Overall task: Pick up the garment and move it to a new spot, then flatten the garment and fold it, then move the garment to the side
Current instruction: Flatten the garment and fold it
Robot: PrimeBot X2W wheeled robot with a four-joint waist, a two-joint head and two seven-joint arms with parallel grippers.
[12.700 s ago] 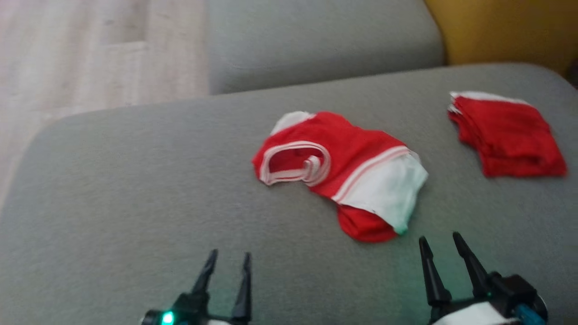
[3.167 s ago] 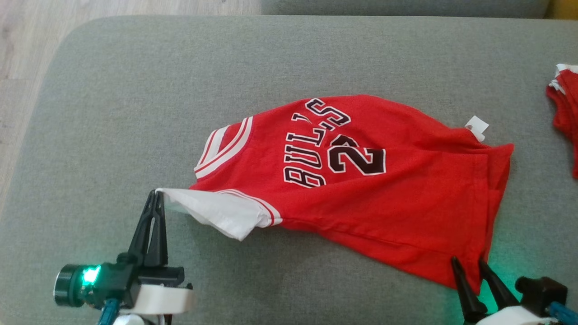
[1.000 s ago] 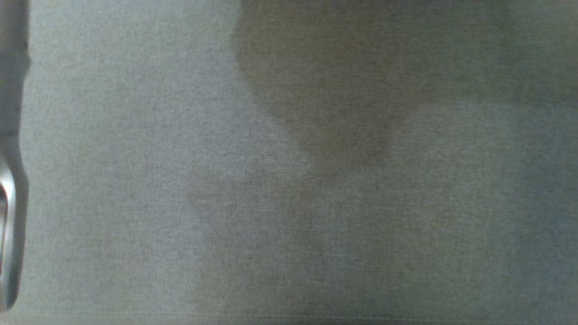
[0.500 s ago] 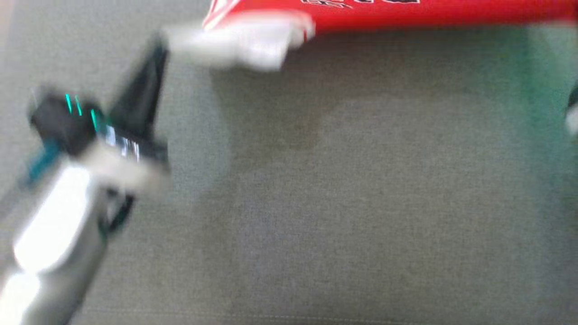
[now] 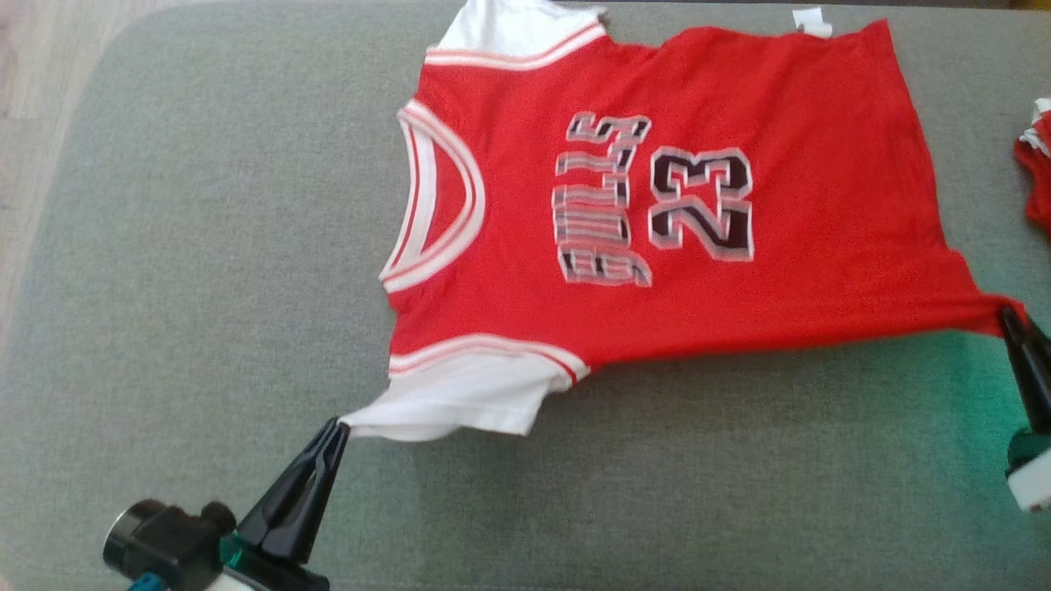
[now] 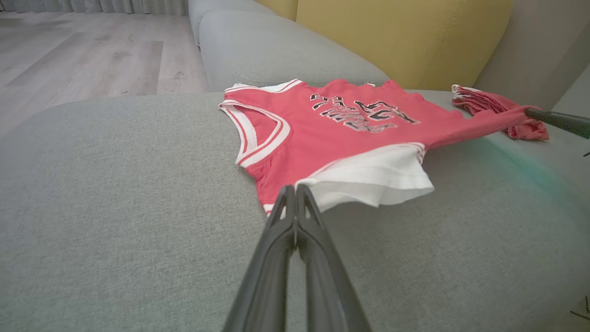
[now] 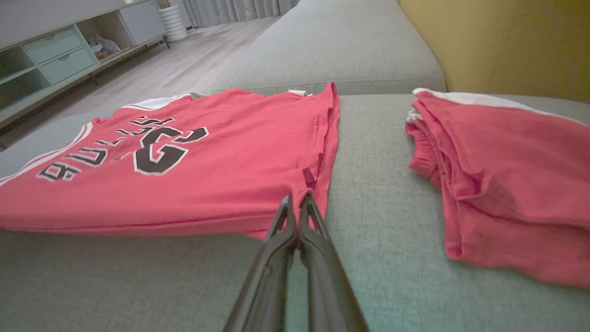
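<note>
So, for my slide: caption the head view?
A red jersey held stretched across a grey cushion by the left gripper and right gripper.

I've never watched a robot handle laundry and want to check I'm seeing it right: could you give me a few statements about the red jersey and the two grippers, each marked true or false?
1. The left gripper is shut on the white sleeve of the jersey. True.
2. The right gripper hangs open, touching nothing. False: it is shut on the jersey's bottom corner.
3. The jersey lies with the number 23 facing up. True.
4. The jersey lies on a table. False: it lies on the grey sofa cushion.
5. A second red garment lies apart from the jersey. True.
</note>
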